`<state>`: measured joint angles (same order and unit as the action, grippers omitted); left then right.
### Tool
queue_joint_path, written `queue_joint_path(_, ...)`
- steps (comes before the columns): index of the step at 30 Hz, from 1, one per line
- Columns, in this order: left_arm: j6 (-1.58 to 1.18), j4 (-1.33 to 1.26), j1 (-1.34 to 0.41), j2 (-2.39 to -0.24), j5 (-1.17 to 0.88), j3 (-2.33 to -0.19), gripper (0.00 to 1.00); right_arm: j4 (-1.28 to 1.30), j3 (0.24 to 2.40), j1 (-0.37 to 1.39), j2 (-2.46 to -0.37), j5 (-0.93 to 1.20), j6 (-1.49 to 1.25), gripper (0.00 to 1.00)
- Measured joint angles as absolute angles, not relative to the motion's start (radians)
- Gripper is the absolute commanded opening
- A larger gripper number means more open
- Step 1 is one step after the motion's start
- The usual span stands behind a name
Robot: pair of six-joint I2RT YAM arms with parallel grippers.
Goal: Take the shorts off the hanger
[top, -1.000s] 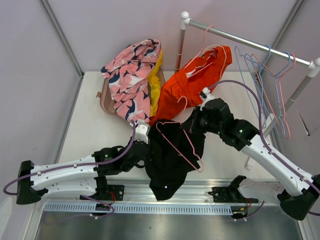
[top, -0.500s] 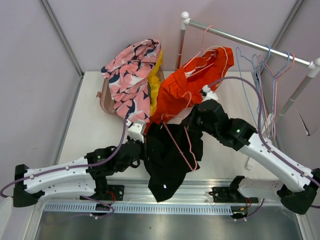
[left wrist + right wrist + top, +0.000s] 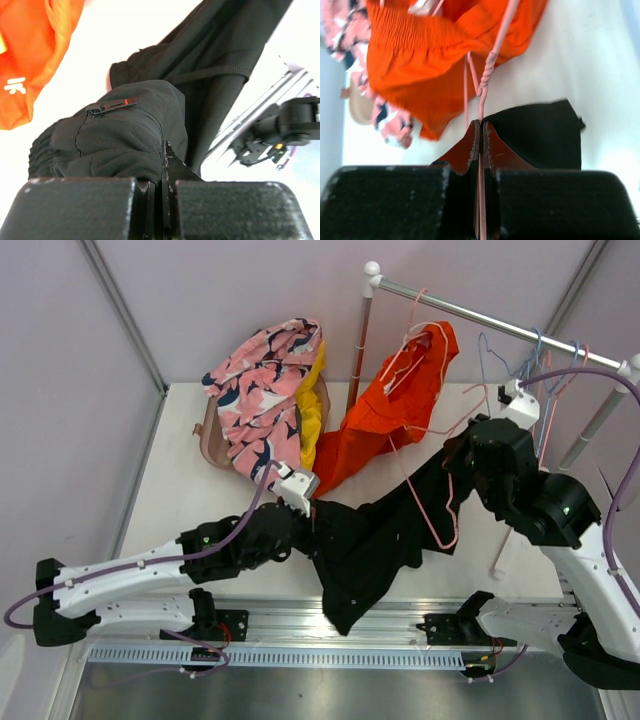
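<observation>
The black shorts [image 3: 375,540] stretch across the table between my two grippers. My left gripper [image 3: 308,518] is shut on their bunched left end, which fills the left wrist view [image 3: 120,135]. My right gripper [image 3: 468,455] is shut on the wire of a pink hanger [image 3: 432,510] that lies over the black shorts; the wire [image 3: 487,70] runs up from between the shut fingers. The orange shorts [image 3: 395,405] hang from another hanger on the rail [image 3: 470,312] and also show in the right wrist view [image 3: 420,55]. The pink patterned shorts [image 3: 262,390] and yellow shorts [image 3: 312,415] lie piled at the back. No olive-green shorts show.
Several empty wire hangers [image 3: 540,375] hang at the rail's right end, close to my right arm. The rail's white posts stand at the back [image 3: 362,330] and at the right [image 3: 600,420]. A tan item [image 3: 212,440] lies beside the pile. A metal rail [image 3: 300,655] runs along the near edge.
My right gripper has moved right and back with the pink hanger, pulling the black shorts out flat. My left gripper has shifted slightly right, still holding the shorts.
</observation>
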<state>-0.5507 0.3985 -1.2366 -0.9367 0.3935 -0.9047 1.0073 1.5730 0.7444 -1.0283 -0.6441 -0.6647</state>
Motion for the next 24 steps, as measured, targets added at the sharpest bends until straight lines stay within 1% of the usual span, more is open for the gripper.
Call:
queue_joint_path(4,-0.540,0.347,-1.237,-0.983,0.347,-0.932,0.00,1.013,1.647,0.632,-1.072,-0.621,-0.603,0.00)
queue_joint_path(7,-0.540,0.323,-1.239,-1.003,0.321,-0.933,0.00,1.015,1.731,0.590,-1.114,-0.607,-0.567,0.00)
queue_joint_path(24,-0.443,0.215,-1.242,-1.110,0.302,-1.001,0.00,1.018,2.076,0.582,-1.235,-0.611,-0.466,0.00)
